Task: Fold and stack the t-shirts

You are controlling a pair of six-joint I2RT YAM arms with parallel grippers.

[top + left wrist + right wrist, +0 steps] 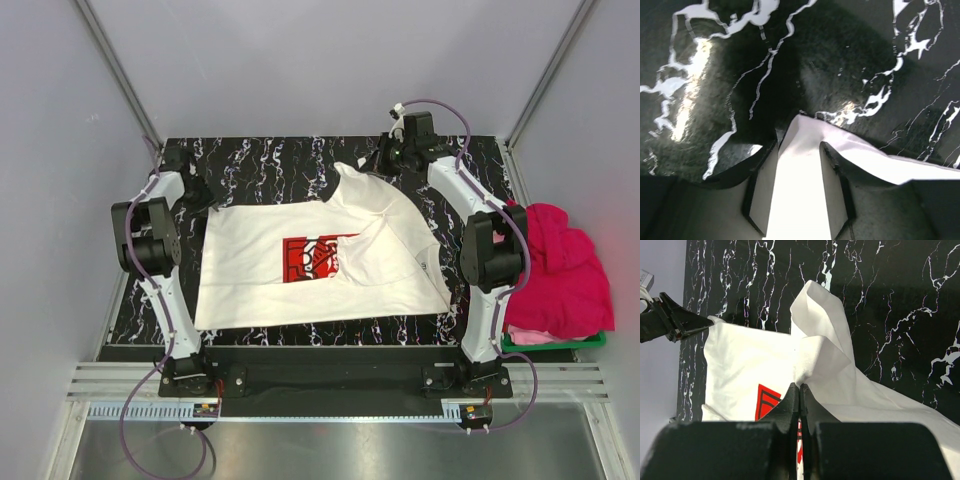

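Note:
The white t-shirt [255, 275] with a red square print lies spread on the black marbled table [260, 165]. My right gripper [383, 160] [800, 386] is shut on a pinch of its far right part and holds it raised, so the cloth [750, 355] drapes back over the print. At the shirt's far left corner, my left gripper [203, 197] [800, 144] has its jaws apart. That white corner [800, 195] runs between the fingers. More t-shirts, magenta-pink [560, 265], lie heaped at the right.
The pink heap sits in a green basket [555, 342] off the table's right edge. Grey walls close in the table at the back and on both sides. The left arm's fingers [670, 320] show at the left of the right wrist view.

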